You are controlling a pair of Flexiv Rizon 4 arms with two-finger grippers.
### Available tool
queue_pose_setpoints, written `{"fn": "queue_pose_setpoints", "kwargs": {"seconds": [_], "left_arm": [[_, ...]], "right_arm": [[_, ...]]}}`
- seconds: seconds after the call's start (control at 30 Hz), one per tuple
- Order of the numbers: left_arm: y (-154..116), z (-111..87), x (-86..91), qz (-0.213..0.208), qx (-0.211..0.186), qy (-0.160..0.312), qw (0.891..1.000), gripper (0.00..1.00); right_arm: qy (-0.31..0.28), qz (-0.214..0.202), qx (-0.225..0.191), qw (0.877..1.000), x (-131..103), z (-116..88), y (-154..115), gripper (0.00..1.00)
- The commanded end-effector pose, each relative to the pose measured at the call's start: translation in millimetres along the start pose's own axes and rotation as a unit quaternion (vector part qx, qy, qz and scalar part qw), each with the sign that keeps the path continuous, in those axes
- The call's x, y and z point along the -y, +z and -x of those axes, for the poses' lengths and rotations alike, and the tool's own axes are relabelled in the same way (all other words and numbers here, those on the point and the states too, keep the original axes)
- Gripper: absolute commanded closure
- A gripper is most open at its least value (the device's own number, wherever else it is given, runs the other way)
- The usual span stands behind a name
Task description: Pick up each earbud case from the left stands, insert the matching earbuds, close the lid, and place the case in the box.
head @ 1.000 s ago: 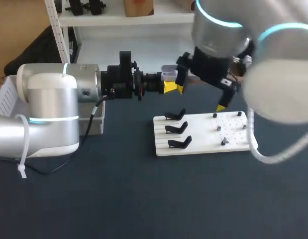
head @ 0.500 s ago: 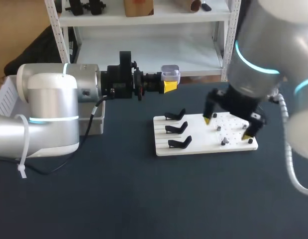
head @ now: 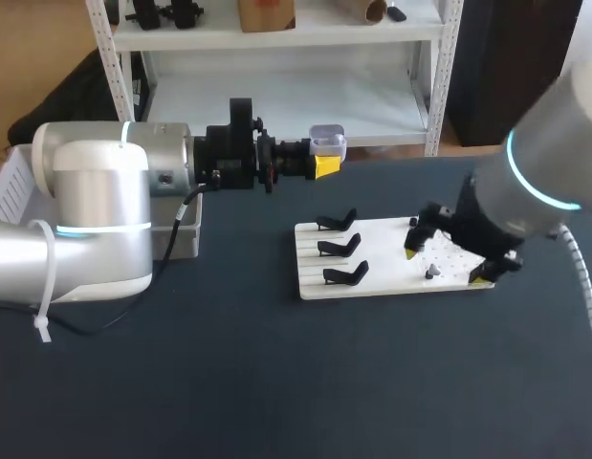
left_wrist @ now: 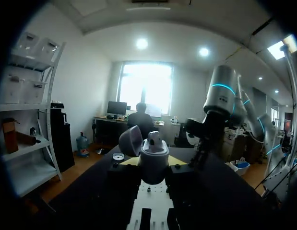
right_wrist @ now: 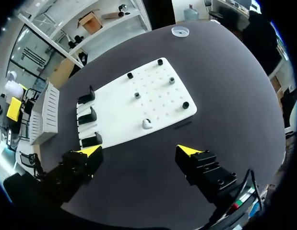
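Note:
My left gripper (head: 324, 164) is shut on a pale open earbud case (head: 326, 142), held level above the table's far side. In the left wrist view the case (left_wrist: 153, 152) sits between the fingers of the gripper (left_wrist: 153, 165), its lid (left_wrist: 130, 140) tipped back. My right gripper (head: 446, 265) is open over the right part of the white board (head: 372, 285). From the right wrist, the gripper (right_wrist: 139, 150) hangs above the board's (right_wrist: 114, 115) near edge, an earbud (right_wrist: 147, 123) just ahead of it. The three black stands (head: 339, 246) are empty.
Small dark pegs (right_wrist: 160, 62) dot the board's right half. A white box (head: 187, 236) stands left of the board, partly behind my left arm, and shows in the right wrist view (right_wrist: 45, 115). A small white round cap (right_wrist: 180, 31) lies on the table beyond the board.
My right arm has swung from beside the held case down and to the right, to just above the board's right part. The left arm and the case have not moved.

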State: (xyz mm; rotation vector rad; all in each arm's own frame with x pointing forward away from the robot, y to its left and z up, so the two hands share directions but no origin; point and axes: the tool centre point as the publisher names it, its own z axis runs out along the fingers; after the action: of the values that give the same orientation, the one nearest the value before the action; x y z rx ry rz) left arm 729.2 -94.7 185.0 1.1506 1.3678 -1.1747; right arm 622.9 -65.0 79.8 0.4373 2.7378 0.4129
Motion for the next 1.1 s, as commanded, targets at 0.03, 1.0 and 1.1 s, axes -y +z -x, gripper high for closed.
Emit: {"fn": "queue_pose_setpoints", "kwargs": {"seconds": [0.03,1.0,1.1], "left_arm": [[0,-0.5,1.7,0.003,0.001,0.001,1.000,1.00],[0,-0.5,1.7,0.003,0.001,0.001,1.000,1.00],[0,-0.5,1.7,0.003,0.001,0.001,1.000,1.00]], "right_arm": [[-0.003,0.026,0.006,1.000,-1,-1,28,0.00],[0.005,-0.040,-0.031,0.999,10,17,51,0.55],[0.004,-0.042,-0.035,0.999,10,17,53,0.59]]}}
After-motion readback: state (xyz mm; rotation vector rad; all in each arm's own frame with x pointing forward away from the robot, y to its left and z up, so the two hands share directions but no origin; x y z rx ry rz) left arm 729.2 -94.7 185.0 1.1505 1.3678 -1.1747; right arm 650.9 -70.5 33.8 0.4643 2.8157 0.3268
